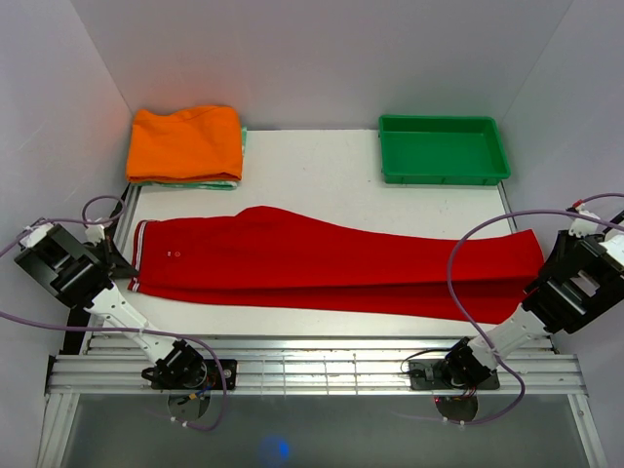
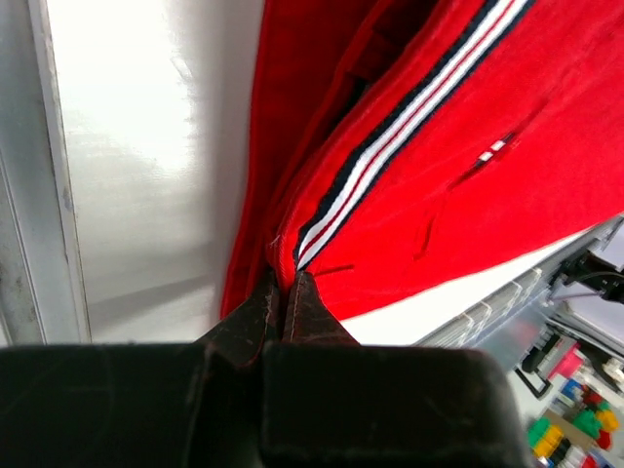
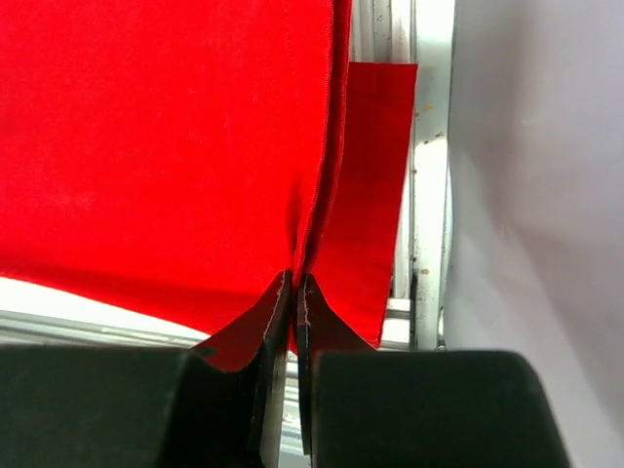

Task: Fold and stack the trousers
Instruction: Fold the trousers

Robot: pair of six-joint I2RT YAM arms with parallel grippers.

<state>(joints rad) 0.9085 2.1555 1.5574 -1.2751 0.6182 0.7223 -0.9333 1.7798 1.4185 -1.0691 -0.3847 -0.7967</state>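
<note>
Top external, long soft red trousers, spread flat, table-wide

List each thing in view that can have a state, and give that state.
Bright red soft-fabric trousers: spread full length, pinched at both ends.
Orange cloth garment: folded.
Green rectangular plastic tray: empty.
Left pincer: shut on the trousers' waistband corner.
Right pincer: shut on the trousers' leg end.

Top view was bright, evenly lit and sharp, with a faint soft shadow along the near edge of the trousers. In my left wrist view, glare bleached the surface almost white. My left claw and right claw showed as dark, soft-focus masses near the lens.
</note>
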